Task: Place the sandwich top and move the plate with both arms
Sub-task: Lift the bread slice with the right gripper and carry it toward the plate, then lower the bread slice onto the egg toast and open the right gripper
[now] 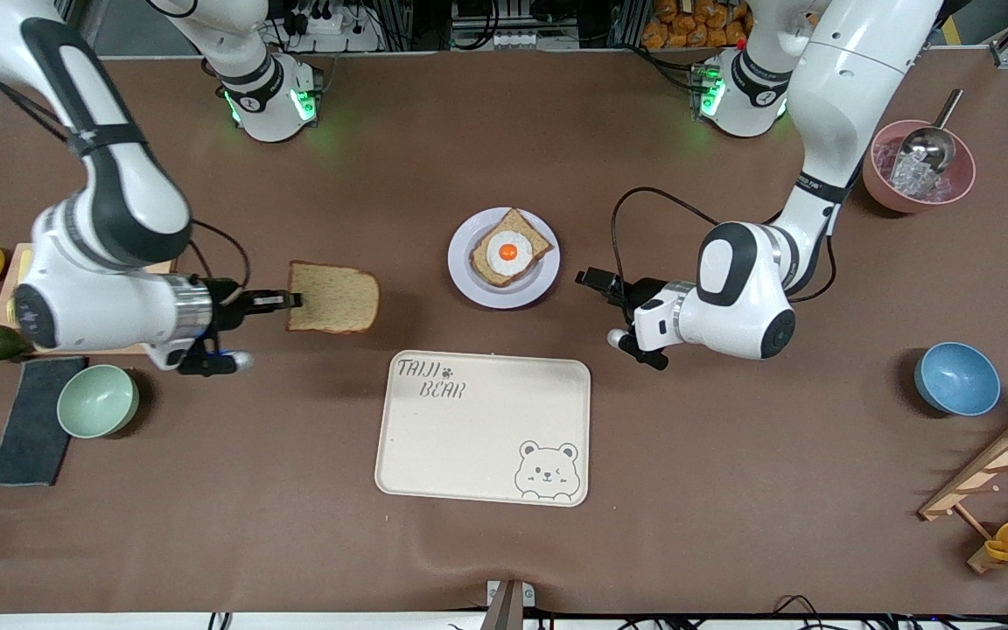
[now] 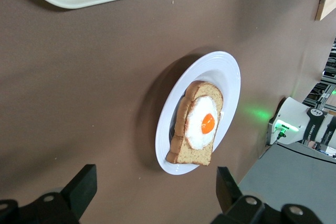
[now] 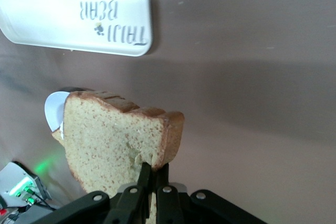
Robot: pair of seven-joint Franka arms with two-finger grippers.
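Light brown wholegrain bread slice (image 1: 333, 298): left-centre of frame, above the bench, pinched at its crust edge by right end effector (image 1: 292, 300). Probably soft, light, crumbly; grip gently. Left end effector (image 1: 589, 278): spread, waiting beside pale round plate (image 1: 469, 276).

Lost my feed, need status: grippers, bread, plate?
Right gripper shut on bread top, held above table, short of plate. Left gripper open beside plate. Egg slice on plate, path clear.
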